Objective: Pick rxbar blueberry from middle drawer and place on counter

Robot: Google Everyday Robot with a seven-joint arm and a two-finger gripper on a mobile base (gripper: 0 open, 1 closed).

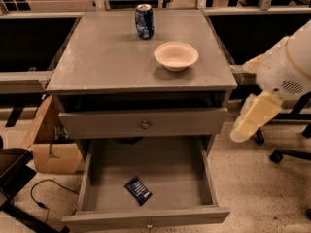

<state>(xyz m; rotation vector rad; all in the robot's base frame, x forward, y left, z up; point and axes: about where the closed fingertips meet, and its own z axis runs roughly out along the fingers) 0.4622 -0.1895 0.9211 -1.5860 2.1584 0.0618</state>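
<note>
The rxbar blueberry (138, 190), a small dark navy bar, lies flat at the front middle of the open middle drawer (167, 166), whose inside is plain grey. The counter (107, 52) is the cabinet's grey top. My gripper (243, 127) is the pale end of the white arm at the right. It hangs beside the cabinet's right edge at the height of the closed upper drawer, above and to the right of the bar. It holds nothing that I can see.
An upright blue soda can (144, 21) and a cream bowl (176, 56) stand on the counter. The upper drawer (144, 123) is closed. A cardboard box (53, 152) and a cable (41, 193) lie on the floor at the left. Chair legs (289, 154) stand at the right.
</note>
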